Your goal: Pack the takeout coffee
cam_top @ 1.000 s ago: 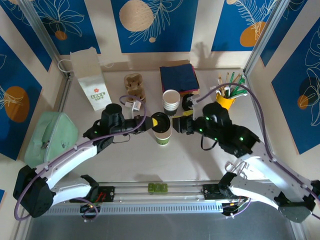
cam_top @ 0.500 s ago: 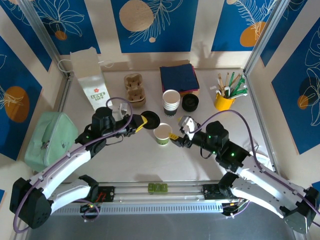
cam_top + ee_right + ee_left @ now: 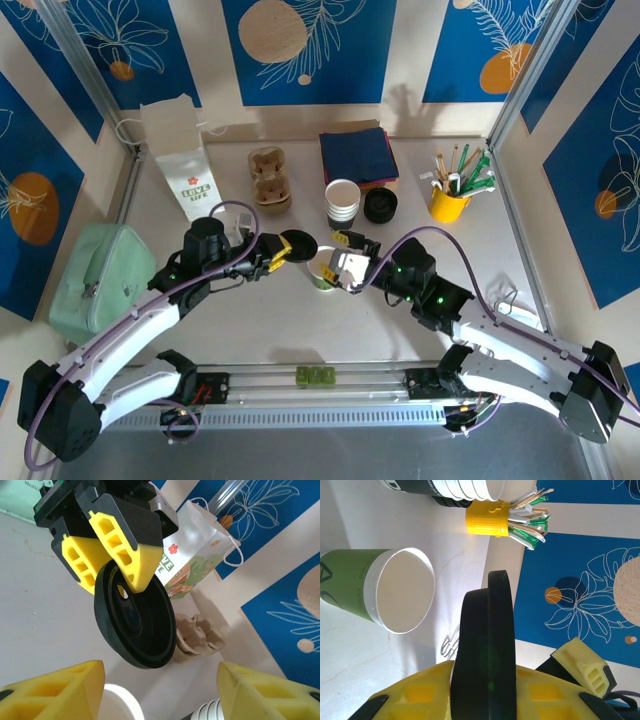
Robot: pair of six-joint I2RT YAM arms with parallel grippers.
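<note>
The takeout coffee cup [image 3: 318, 272], white with a green lower band, stands lidless at mid-table, and its empty white inside [image 3: 402, 590] faces the left wrist camera. My left gripper [image 3: 283, 250] is shut on a round black lid [image 3: 300, 246], held on edge just left of the cup. That lid [image 3: 487, 640] sits between the yellow pads [image 3: 420, 692]. My right gripper [image 3: 336, 256] is open at the cup from the right. Its jaws [image 3: 160, 690] stand wide apart, with the cup's rim [image 3: 120, 702] beside the left one and the held lid [image 3: 135, 622] just beyond.
Behind the cup stand a stack of white cups [image 3: 342, 203], a pile of black lids [image 3: 380, 204], dark napkins [image 3: 358, 155] and a cardboard carrier [image 3: 268, 178]. A paper bag [image 3: 188, 165] stands back left, a yellow stirrer pot [image 3: 448, 200] at right and a green pouch [image 3: 100, 275] at left.
The lid was over the cup a second ago; my left gripper drew it off to the left. My right gripper backed away, then came back to the cup.
</note>
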